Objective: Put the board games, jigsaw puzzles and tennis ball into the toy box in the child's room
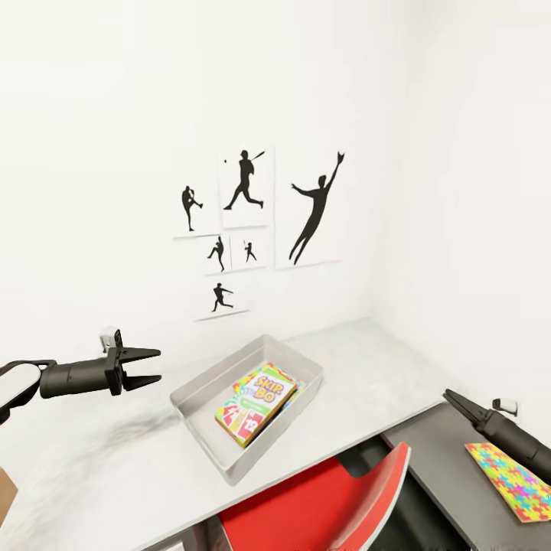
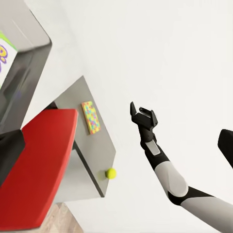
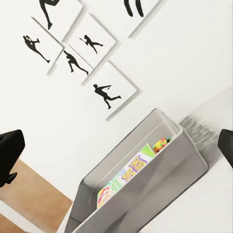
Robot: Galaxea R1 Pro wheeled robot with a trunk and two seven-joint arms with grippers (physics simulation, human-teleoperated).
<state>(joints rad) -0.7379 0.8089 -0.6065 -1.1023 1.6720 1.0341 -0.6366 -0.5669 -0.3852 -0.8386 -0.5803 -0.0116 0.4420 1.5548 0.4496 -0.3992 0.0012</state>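
Centrally, in the lower middle of the head view, we see the grey rectangular plastic toy box [image 1: 200, 392] resting on the pale speckled table [image 1: 99, 467]; inside it lies the bright Skip-Bo board game box [image 1: 256, 402], flat, with another colourful box partly hidden beneath it. At the left edge of that frame our black left gripper [image 1: 151, 366] hangs above the table with its two fingers spread apart and nothing between them; it sits to the left of the toy box, apart from it. At the lower right our right gripper [image 1: 451, 398] reaches in from the frame's edge; its fingers are spread apart, empty. Just below it, in the lower right corner, the multicoloured jigsaw puzzle box [image 1: 511, 479] lies flat on a darker grey tabletop [image 1: 436, 451]; the gripper's arm crosses over it, and whether they touch we cannot tell. A red chair [image 1: 321, 497] fills the lower centre, between the two surfaces. In the left wrist view the small yellow-green tennis ball [image 2: 111, 173] sits near the grey tabletop's edge, well apart from the puzzle box; in the head view black baseball silhouette posters [image 1: 252, 222] hang on the white wall in the upper middle.
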